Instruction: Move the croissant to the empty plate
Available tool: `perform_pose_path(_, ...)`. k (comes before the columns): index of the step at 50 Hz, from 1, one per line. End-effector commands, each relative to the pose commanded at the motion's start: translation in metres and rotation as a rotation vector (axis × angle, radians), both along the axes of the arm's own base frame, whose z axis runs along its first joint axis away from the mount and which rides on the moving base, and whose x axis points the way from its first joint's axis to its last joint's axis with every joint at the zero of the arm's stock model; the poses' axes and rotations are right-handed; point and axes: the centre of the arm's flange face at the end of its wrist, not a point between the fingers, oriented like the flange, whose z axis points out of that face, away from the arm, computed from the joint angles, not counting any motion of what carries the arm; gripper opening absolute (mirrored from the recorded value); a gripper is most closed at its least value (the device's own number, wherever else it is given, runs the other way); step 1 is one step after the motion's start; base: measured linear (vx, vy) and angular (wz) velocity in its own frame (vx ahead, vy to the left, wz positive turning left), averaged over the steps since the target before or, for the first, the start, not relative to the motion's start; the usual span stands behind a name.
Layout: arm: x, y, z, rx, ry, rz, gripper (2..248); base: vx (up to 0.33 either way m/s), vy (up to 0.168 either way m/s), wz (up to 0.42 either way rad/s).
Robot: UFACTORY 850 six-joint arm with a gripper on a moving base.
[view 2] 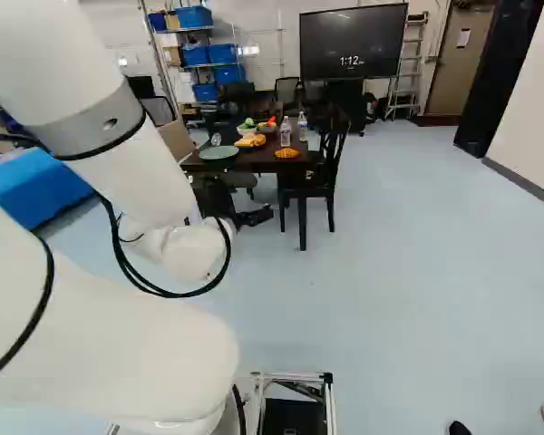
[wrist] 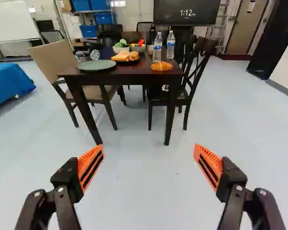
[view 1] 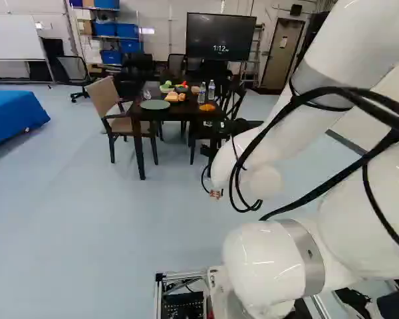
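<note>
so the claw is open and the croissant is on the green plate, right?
No, the croissant is not on the green plate: the wrist view shows it lying on the table itself, with the plate empty. The claw is indeed open.

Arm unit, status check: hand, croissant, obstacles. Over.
Hand open, empty, short of table. Croissant on tabletop near the edge; green plate empty. Nearer water bottle close behind croissant, possible snag.

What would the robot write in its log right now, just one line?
gripper: open, holding nothing | croissant: on dark table | green plate: empty, same table | next: probably approach croissant
</note>
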Motion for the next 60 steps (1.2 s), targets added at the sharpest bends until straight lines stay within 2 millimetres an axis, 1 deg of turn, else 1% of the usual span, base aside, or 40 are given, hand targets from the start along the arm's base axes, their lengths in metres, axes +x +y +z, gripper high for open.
perform_pose_path(60,0.0000,0.0000,0.0000,0.000,0.000,0.000,247,0.113,-0.002,-0.013)
